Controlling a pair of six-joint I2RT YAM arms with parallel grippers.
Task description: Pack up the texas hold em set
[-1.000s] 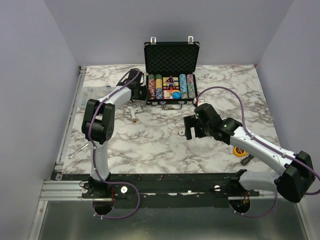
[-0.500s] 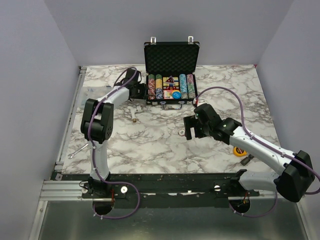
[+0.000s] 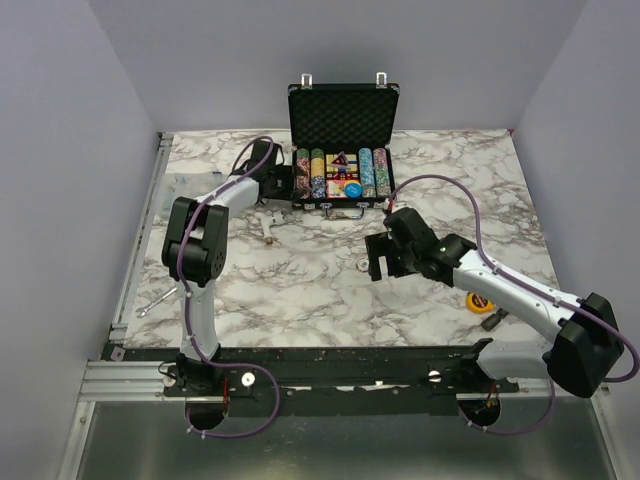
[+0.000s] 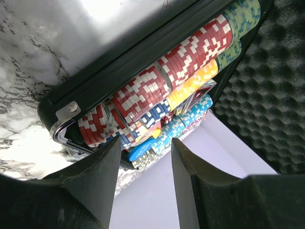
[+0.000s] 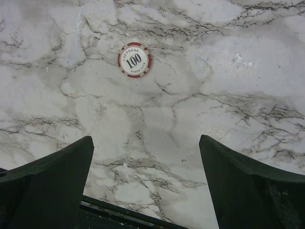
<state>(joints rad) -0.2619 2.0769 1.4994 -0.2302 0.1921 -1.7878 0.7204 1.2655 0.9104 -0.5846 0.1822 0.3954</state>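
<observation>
1. The case (image 4: 125, 59) is seen open at the far edge of the table (image 3: 300, 295), and its lid (image 3: 343, 118), lined with foam, is stood upright.
2. The chip rows (image 3: 340, 172) are laid side by side in the base of the case; in the left wrist view red-and-white, yellow, blue and green chips are seen packed against the black wall.
3. A card box (image 3: 340, 160) is placed between the rows, and a blue disc (image 3: 353, 188) is laid at the front of them.
4. One loose chip (image 5: 134, 59), white with red edge marks and the number 100, is left flat on the marble, well apart from the case and in front of it.
5. The left gripper (image 4: 145, 143) is held just beside the left end of the case. Its fingers (image 4: 95, 176) are parted and nothing is gripped between them.
6. The right gripper (image 5: 145, 138) is held above the table, near the loose chip. Its fingers (image 5: 52, 183) are spread wide and nothing is gripped; the chip is not touched.
7. A tape measure (image 3: 481, 302) is seen on the right side of the table, beside the right arm.
</observation>
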